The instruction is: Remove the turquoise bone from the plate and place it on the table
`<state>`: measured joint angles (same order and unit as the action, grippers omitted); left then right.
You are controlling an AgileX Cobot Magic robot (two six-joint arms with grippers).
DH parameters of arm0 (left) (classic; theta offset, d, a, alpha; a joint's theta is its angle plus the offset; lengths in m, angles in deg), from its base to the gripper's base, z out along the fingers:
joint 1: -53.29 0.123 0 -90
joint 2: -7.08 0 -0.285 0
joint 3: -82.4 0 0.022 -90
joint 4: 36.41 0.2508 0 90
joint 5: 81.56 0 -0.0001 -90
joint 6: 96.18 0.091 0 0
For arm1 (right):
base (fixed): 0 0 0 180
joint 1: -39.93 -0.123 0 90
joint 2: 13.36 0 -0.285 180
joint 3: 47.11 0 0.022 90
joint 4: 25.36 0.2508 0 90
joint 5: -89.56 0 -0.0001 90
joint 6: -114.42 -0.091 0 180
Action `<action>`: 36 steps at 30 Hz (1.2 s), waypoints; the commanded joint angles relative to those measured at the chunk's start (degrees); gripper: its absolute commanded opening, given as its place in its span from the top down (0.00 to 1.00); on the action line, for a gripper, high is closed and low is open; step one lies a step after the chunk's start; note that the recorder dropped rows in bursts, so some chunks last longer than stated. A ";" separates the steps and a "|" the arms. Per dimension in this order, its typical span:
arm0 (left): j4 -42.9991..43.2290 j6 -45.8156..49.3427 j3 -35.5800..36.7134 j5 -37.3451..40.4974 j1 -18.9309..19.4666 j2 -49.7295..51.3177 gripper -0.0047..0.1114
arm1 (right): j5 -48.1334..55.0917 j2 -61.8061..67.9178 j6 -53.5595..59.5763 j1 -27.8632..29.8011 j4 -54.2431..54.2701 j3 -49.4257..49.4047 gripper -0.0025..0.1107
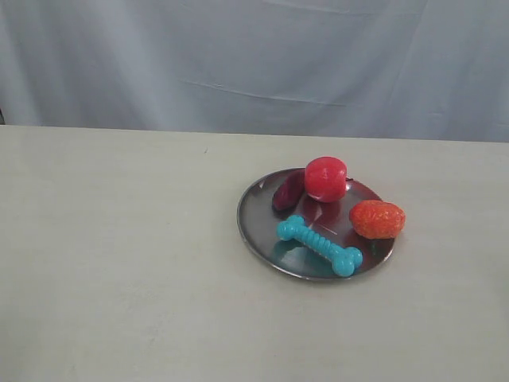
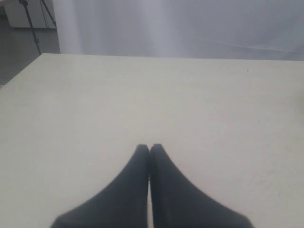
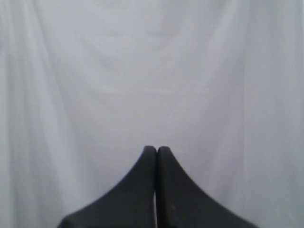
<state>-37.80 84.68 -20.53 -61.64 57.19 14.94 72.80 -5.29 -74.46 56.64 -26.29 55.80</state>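
Turquoise ribbed rubber bone (image 1: 320,245) lies diagonally on the round silver metal plate (image 1: 258,219), right of centre on the pale beige table (image 1: 119,263), likely nearer the right tool (image 3: 156,149); it and the left tool (image 2: 149,148) are closed, empty.

backdrop: pale grey draped curtain (image 1: 254,64) | floor (image 2: 16,54): dark grey | corner: tripod legs (image 2: 31,27)

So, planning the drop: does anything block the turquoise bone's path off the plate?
Nothing visible. The turquoise rubber bone lies at the shiny round metal plate's near rim; the red ball and orange toy sit behind it, pale beige table in front.
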 commanded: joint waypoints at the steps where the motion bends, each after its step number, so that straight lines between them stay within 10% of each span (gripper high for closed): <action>1: -0.08 -0.24 0.15 -0.31 -0.44 -0.07 0.96 | -11.87 -0.28 -17.10 0.33 0.94 -0.12 0.98; 9: -0.08 -0.24 0.15 -0.31 -0.44 -0.07 0.96 | -7.40 4.84 -17.35 0.33 6.07 9.17 0.98; 20: -0.08 -0.24 0.15 -0.31 -0.44 -0.07 0.96 | 20.15 43.80 -16.36 0.33 -0.09 39.55 0.98; 36: -0.08 -0.24 0.15 -0.31 -0.44 -0.07 0.96 | 70.70 87.00 45.58 0.33 28.65 74.99 0.98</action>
<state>-37.80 84.68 -20.53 -61.64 57.19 14.94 135.86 76.30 -36.66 56.76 -1.99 127.48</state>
